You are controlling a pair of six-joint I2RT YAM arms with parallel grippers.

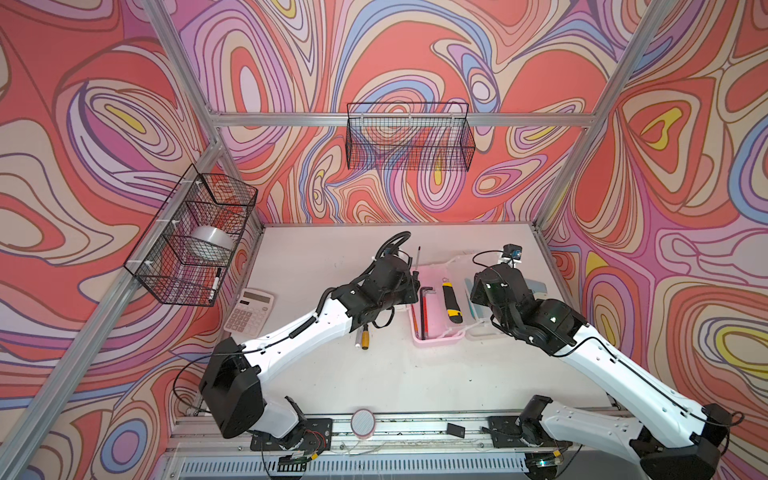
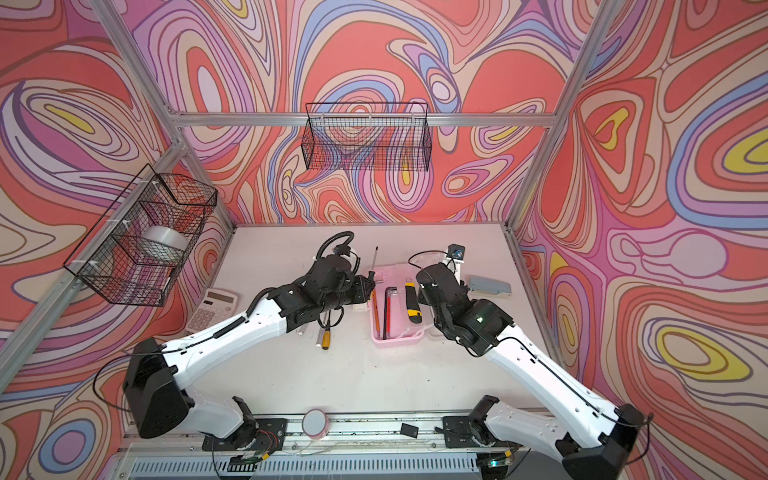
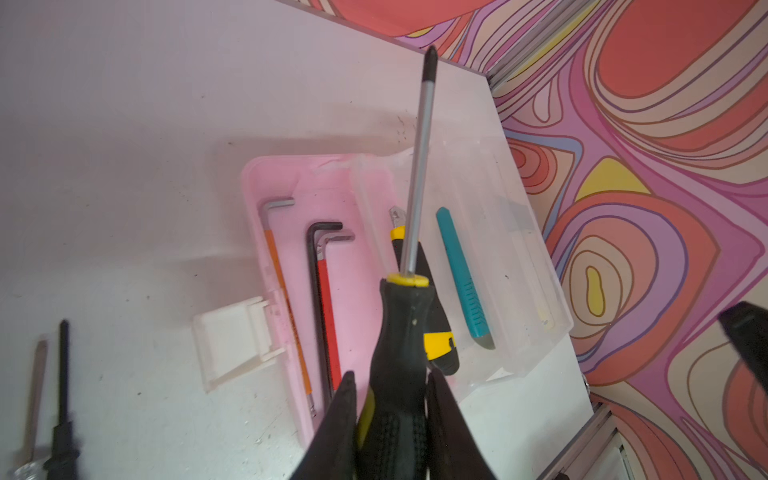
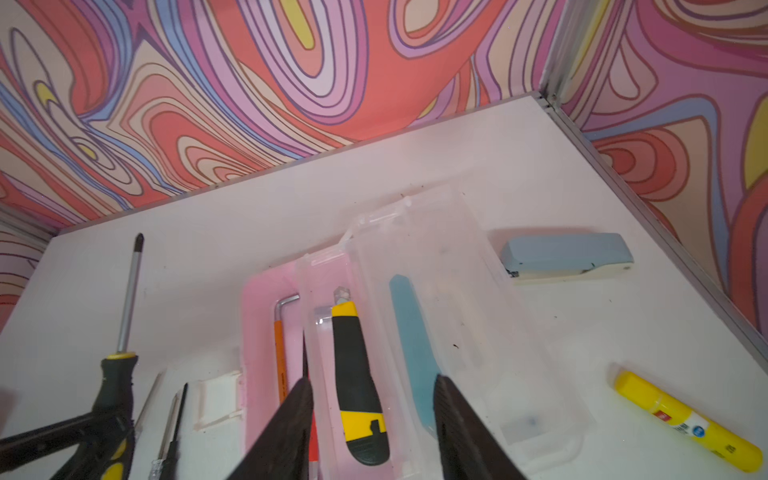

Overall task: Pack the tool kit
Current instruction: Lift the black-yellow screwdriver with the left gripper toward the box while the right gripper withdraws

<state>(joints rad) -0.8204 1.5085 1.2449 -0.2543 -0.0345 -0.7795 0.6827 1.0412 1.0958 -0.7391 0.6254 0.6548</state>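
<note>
**A:** How are the arms posed?

**B:** In both top views the left arm reaches from lower left to centre frame, with its wrist rolled sideways. The left gripper (image 3: 392, 399) is clenched on the black-and-yellow handle of the screwdriver (image 3: 417, 166). The shaft points at the back wall, by the far left corner of the open tool case (image 1: 436, 338), right of centre. The right arm comes up from lower right and bends over the case. The right gripper (image 4: 372, 379) is spread and grasps nothing. There are gaps on both sides of the utility knife (image 4: 357, 374), which lies along the seam between the pink tray and the clear lid (image 4: 478, 291).

**A:** Any writing?

**B:** There is print on the orange hex key (image 4: 281, 365) and the glue stick (image 4: 681, 419), but it is too small to read.

**A:** What's obscured?

**B:** The teal cutter (image 3: 463, 278) looks hazy through the lid. In the top views, the right jaws are hidden under their own wrist.
</note>
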